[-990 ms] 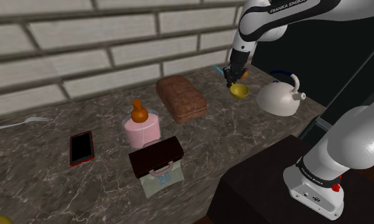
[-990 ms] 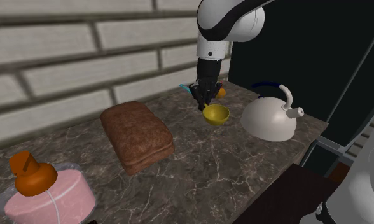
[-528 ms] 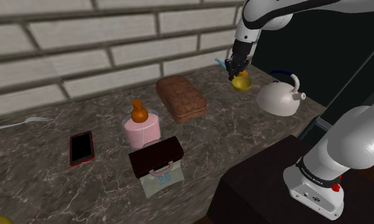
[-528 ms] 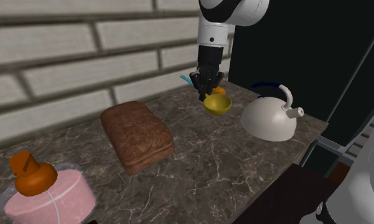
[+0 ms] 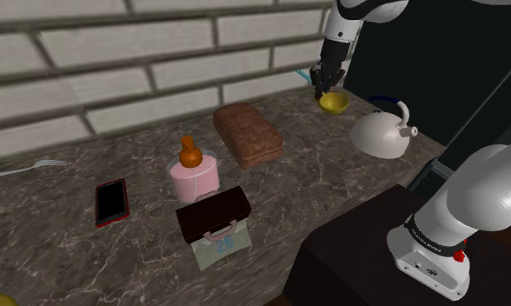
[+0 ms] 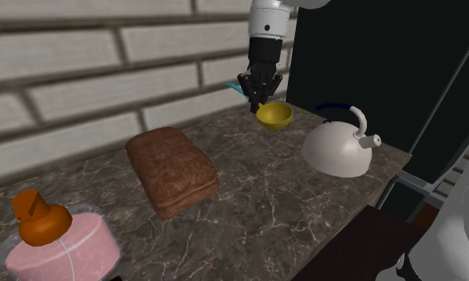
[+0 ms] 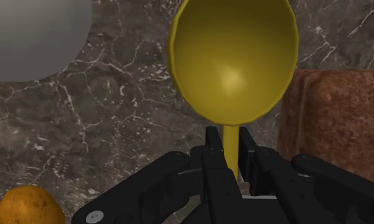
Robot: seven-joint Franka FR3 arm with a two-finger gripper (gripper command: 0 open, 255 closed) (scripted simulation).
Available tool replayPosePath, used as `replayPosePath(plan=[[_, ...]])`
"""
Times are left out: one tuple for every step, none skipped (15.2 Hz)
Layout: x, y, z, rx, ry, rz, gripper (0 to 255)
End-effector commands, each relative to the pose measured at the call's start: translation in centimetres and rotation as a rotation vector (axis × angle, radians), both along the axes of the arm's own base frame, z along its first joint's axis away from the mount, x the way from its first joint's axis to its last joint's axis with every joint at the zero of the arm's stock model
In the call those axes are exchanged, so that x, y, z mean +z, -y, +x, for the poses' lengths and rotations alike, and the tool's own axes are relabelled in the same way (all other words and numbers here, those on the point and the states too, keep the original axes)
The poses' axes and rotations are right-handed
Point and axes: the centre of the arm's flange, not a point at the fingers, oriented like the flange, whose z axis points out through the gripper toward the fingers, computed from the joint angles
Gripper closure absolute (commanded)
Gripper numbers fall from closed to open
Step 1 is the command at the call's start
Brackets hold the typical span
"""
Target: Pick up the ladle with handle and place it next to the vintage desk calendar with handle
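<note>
**Yellow ladle held up at the far corner of the counter**

The black gripper (image 6: 259,89) is closed on the thin stem of the ladle (image 6: 274,116). In the wrist view the two fingers (image 7: 212,156) press the yellow stem from both sides. The round bowl of the ladle hangs just below the fingertips, clear of the dark marble counter (image 5: 89,252) and with its hollow side up. It is over the back part of the counter, between the brown loaf of bread (image 5: 248,133) and the white kettle (image 5: 380,132). A small orange fruit (image 7: 27,207) lies on the marble near there.

The desk calendar (image 5: 217,228), with a dark top, a pink handle and a pale base, stands well apart from the ladle, close to the counter's front edge. Just behind it is a pink baby bottle (image 5: 193,174) with an orange cap, and beside that lies a red phone (image 5: 111,202).
</note>
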Motion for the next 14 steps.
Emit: replayPosePath(plan=[[1.1, -0.1, 0.0, 0.0, 0.0, 0.0, 255], [1.6, -0.1, 0.0, 0.0, 0.0, 0.0, 255], [2.1, -0.1, 0.0, 0.0, 0.0, 0.0, 255], [2.7, -0.1, 0.0, 0.0, 0.0, 0.0, 255], [3.2, -0.1, 0.0, 0.0, 0.0, 0.0, 255], [3.7, -0.1, 0.0, 0.0, 0.0, 0.0, 255], [4.2, -0.1, 0.0, 0.0, 0.0, 0.0, 255], [4.6, -0.1, 0.0, 0.0, 0.0, 0.0, 255], [4.6, -1.3, 0.3, 0.0, 0.0, 0.0, 255], [4.6, -2.6, 0.6, 0.0, 0.0, 0.0, 255], [4.6, -3.9, 1.0, 0.0, 0.0, 0.0, 255], [4.6, -5.2, 1.3, 0.0, 0.0, 0.0, 255], [4.6, -6.5, 1.6, 0.0, 0.0, 0.0, 255], [4.6, -7.7, 2.0, 0.0, 0.0, 0.0, 255]])
